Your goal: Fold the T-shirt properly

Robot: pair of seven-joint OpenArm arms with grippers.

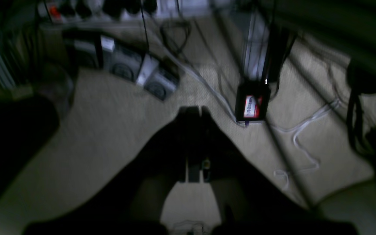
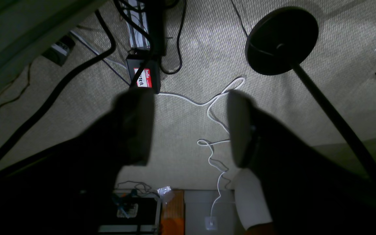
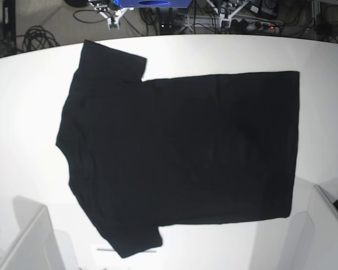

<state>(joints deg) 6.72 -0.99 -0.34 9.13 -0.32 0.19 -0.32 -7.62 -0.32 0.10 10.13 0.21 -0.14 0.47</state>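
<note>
The T-shirt (image 3: 180, 152) lies spread flat on the white table (image 3: 22, 112), plain black side up, collar end to the left and hem to the right. Both short sleeves stick out, one at the far left corner, one near the front edge. Both grippers show at the top edge of the base view. In the left wrist view my left gripper (image 1: 194, 112) is shut with nothing in it, hanging over the carpeted floor. My right gripper (image 2: 188, 127) stands open and empty in the right wrist view, also above the floor, away from the shirt.
Pale slanted structures rise at the base view's lower left (image 3: 28, 242) and lower right (image 3: 327, 219) corners. Cables and gear (image 3: 174, 11) crowd the space behind the table. Below the wrists are white cable (image 2: 214, 107), a labelled black box (image 2: 144, 76) and a round black stand base (image 2: 281, 39).
</note>
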